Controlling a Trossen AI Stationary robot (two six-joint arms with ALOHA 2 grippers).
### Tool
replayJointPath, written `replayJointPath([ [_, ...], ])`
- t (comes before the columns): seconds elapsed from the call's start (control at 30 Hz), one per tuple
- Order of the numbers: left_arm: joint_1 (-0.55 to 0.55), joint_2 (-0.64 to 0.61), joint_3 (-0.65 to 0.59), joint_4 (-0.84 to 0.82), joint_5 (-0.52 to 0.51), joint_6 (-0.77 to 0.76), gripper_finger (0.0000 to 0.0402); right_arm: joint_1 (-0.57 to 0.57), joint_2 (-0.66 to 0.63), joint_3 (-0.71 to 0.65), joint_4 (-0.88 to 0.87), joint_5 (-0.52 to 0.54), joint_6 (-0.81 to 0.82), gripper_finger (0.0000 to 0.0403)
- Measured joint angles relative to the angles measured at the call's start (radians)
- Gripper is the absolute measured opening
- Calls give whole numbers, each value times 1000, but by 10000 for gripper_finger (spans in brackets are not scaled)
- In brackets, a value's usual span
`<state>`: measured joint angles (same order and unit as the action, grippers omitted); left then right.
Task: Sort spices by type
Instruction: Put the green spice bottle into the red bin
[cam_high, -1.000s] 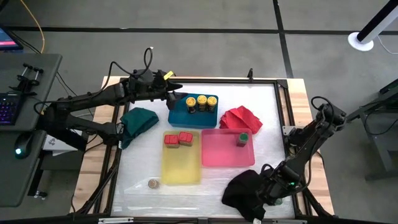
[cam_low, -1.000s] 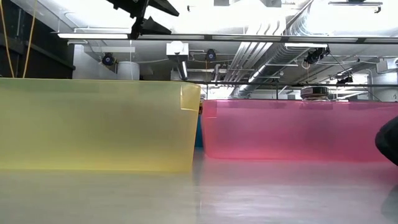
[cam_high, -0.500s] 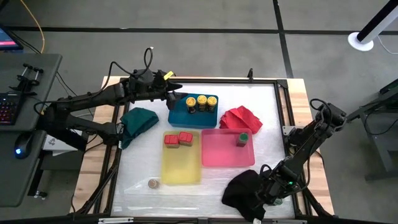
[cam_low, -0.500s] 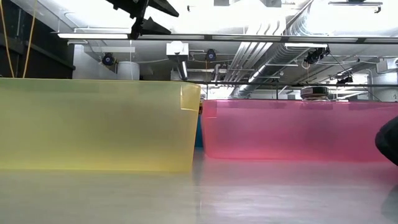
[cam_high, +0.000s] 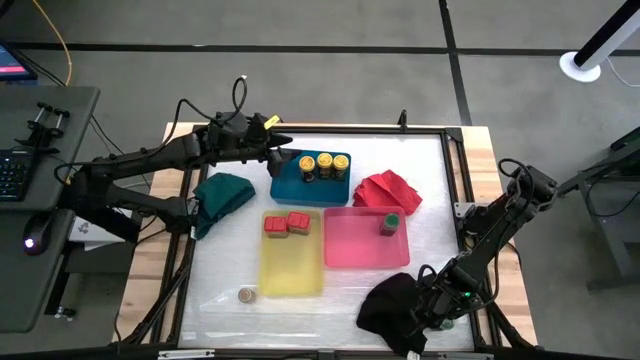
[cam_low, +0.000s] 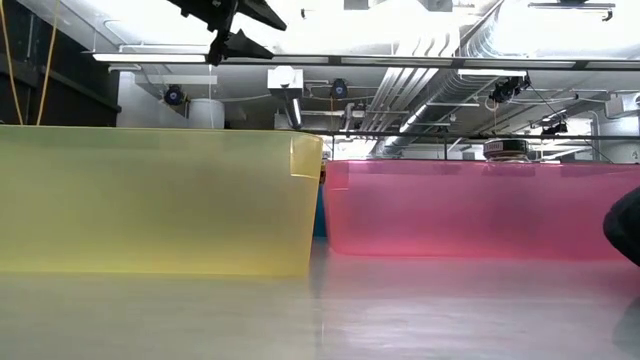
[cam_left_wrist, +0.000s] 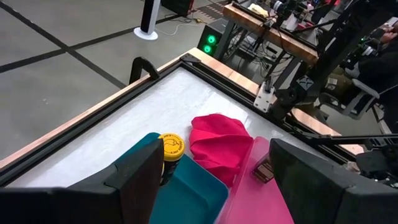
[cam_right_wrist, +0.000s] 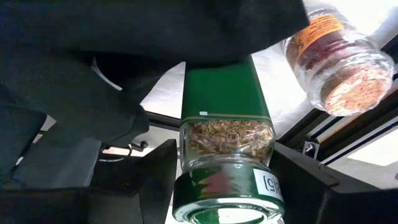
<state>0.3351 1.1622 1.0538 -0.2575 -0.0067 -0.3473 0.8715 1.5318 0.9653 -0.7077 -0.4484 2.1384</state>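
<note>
- Left gripper hovers over the far-left corner of the blue plastic tray, fingers spread wide, holding nothing.
- Three yellow-lidded spice jars stand in a row along the blue tray's far side.
- Two red square-lidded jars sit together at the far end of the yellow plastic tray.
- One green-lidded jar stands in the far-right corner of the pink plastic tray.
- A cork-lidded jar stands alone on the table, near-left of the yellow tray.
- Right gripper sits at the near-right edge, buried in a black cloth; its fingers straddle a green-labelled glass jar of dried herbs; whether they pinch it cannot be told.
- A clear jar of reddish spice lies beside it.
</note>
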Motion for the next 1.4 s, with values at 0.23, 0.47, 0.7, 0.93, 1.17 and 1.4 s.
replayJointPath([
  [0.23,0,0,0,-5,0,1,278,0,0,0,0,1,-8,227],
  [0.47,0,0,0,-7,0,17,278,0,0,0,-1,1,-26,225],
  [0.7,0,0,0,-7,0,19,278,0,0,0,13,-2,-75,196],
  [0.93,0,0,0,-7,-1,44,278,0,-2,51,64,-35,-162,196],
  [1.17,0,0,0,-6,-5,44,278,-25,-37,234,-38,-27,-292,196],
  [1.4,0,0,0,-6,-6,36,278,-206,-54,406,-269,182,-594,196],
])
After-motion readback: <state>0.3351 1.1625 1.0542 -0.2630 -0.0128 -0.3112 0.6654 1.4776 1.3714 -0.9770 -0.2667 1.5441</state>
